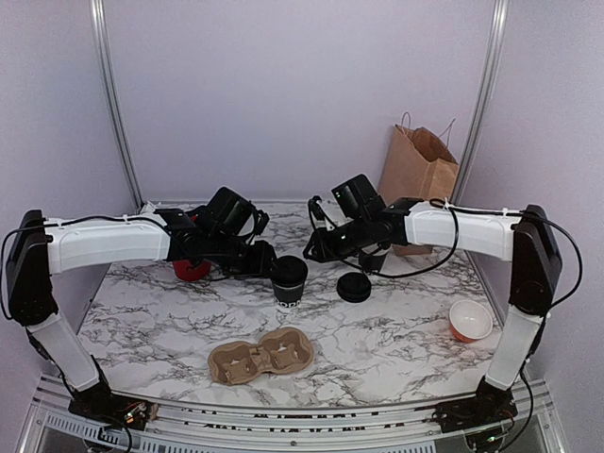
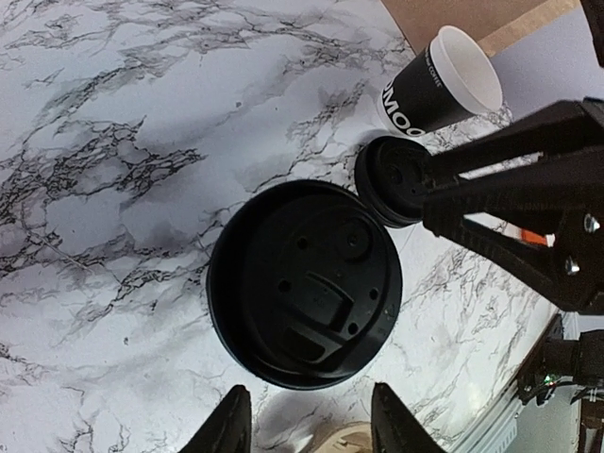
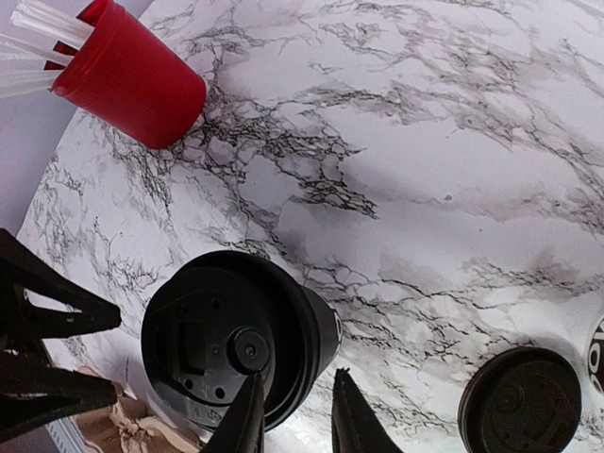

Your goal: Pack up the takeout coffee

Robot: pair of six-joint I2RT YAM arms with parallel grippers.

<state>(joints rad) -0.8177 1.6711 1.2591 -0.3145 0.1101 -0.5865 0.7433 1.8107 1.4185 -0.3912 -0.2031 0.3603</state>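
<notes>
Left gripper (image 2: 307, 429): jaws apart, empty; takeout coffee (image 2: 304, 283) just beyond tips | Right gripper (image 3: 294, 415): jaws slightly apart, empty; same cup beside one tip, spare lid (image 3: 519, 406) on other side

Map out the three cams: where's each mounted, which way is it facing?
Top external: above and behind the bases, facing down over the table; left arm and right arm show.
Left wrist: on the left arm, looking down on the lidded cup; left tool at the bottom edge.
Right wrist: on the right arm, looking down past the right tool at that cup.
Shared: both wrist views catch the lidded cup and the loose lid.
</notes>
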